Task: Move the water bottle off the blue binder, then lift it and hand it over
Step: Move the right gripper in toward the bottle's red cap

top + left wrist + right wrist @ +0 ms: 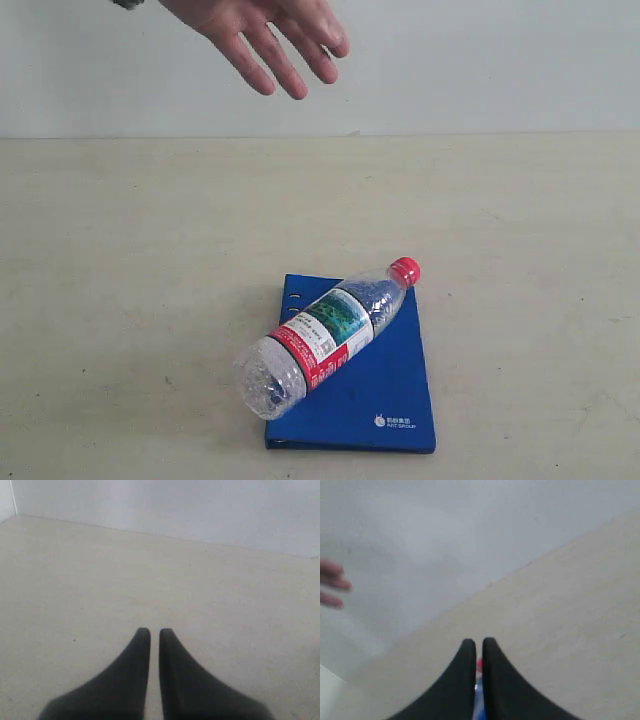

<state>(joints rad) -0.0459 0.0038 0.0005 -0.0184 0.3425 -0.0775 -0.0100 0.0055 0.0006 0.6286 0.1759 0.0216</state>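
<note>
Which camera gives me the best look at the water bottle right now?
The exterior view: the whole water bottle shows, lying diagonally on the blue binder. The right wrist view catches only a red sliver, probably its cap, behind the right gripper. The left wrist view shows none of it.

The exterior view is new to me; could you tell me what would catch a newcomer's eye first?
The water bottle lies on its side, diagonally across the blue binder, on the near part of the table. A person's open hand hangs at the top of the view.
</note>
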